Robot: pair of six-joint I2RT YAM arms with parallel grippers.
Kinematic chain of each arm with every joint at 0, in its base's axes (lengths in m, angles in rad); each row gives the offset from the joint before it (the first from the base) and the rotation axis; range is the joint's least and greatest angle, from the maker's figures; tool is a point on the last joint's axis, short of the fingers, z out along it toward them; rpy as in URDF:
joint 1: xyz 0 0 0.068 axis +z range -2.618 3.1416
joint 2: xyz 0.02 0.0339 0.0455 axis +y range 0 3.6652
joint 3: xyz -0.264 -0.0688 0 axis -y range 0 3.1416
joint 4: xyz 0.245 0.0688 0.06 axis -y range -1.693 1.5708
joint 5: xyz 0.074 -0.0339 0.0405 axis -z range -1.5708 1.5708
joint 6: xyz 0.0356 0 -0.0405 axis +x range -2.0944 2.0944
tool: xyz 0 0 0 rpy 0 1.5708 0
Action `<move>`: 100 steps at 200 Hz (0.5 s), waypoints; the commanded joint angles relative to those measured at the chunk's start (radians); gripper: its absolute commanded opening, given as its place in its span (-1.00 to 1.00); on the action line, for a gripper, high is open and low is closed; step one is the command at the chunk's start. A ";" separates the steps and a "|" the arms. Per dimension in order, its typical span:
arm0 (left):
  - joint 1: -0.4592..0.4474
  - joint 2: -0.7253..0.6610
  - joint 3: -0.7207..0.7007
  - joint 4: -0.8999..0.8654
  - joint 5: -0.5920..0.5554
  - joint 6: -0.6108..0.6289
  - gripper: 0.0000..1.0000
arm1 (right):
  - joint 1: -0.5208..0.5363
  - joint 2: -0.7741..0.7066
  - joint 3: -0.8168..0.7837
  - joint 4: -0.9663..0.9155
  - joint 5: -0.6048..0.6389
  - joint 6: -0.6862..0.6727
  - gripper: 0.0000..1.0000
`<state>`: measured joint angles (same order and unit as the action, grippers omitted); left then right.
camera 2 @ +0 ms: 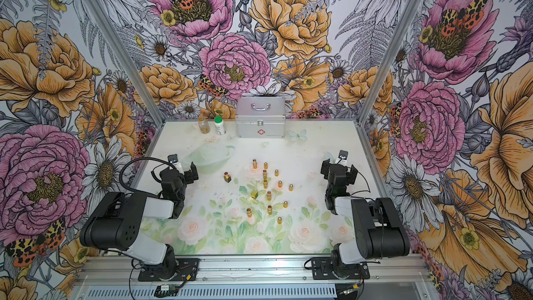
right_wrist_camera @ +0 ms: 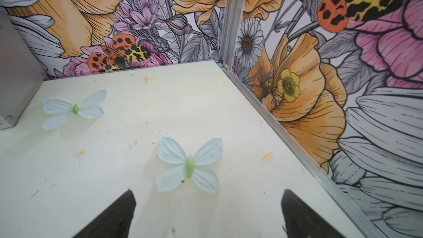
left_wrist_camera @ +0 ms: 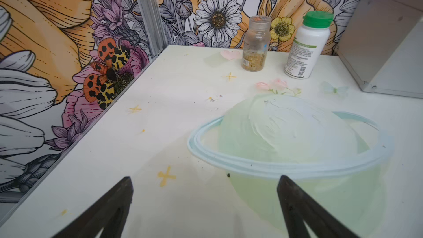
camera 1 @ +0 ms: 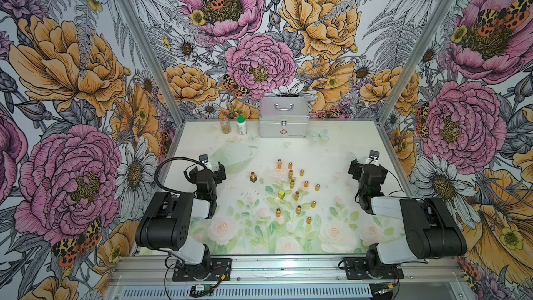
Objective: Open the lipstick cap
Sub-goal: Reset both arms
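The left gripper (left_wrist_camera: pixel 204 176) and right gripper (right_wrist_camera: pixel 208 190) hang spread wide and empty at nine and three o'clock of the lipsticks (camera 1: pixel 292 183) standing mid-table (camera 1: pixel 346 145), which seem mostly uncapped with loose caps (camera 1: pixel 317 187) beside them, so little looks left.

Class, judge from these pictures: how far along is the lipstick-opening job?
Done: the square lipstick shows its red tip, and its square cap sits apart. The round lipsticks also look uncapped, with loose caps standing nearby. In hand: nothing; left gripper and right gripper are open, empty. Left: apparently nothing, though details are small.
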<state>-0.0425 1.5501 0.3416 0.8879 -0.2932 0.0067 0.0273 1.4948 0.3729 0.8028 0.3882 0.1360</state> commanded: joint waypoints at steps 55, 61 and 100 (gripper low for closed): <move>0.009 -0.010 0.030 0.048 0.052 0.002 0.97 | -0.005 0.033 0.001 0.086 -0.056 -0.018 1.00; 0.010 -0.009 0.031 0.047 0.056 0.002 0.97 | -0.006 0.032 0.001 0.087 -0.058 -0.017 1.00; 0.027 -0.010 0.039 0.028 0.114 -0.002 0.97 | -0.006 0.033 0.001 0.084 -0.057 -0.018 0.99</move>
<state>-0.0181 1.5494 0.3618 0.9062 -0.2287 -0.0010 0.0265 1.5269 0.3729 0.8589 0.3424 0.1291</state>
